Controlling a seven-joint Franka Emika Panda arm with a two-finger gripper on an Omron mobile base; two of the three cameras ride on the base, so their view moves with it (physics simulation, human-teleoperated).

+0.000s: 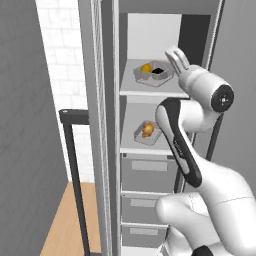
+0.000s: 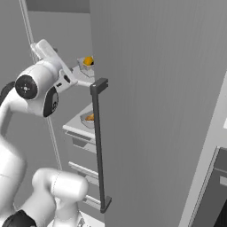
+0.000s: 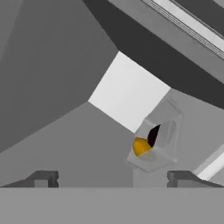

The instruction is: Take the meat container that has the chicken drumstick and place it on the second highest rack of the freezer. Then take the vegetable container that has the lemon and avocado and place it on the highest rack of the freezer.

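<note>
Hovering wide open and empty, gripper (image 3: 113,177) has vegetable container (image 3: 155,142) (lemon (image 3: 140,146), avocado (image 3: 153,134)) just right of centre, apart.

- The highest rack (image 1: 150,91) of the freezer (image 1: 111,150) carries a clear vegetable container (image 1: 153,74) that holds the lemon (image 1: 146,68) and the dark avocado (image 1: 159,71).
- The flat shelf below (image 1: 142,148) carries a clear meat container (image 1: 148,133) with the chicken drumstick (image 1: 148,129) inside.
- Grey drawers (image 1: 150,172) sit under both shelves.
</note>
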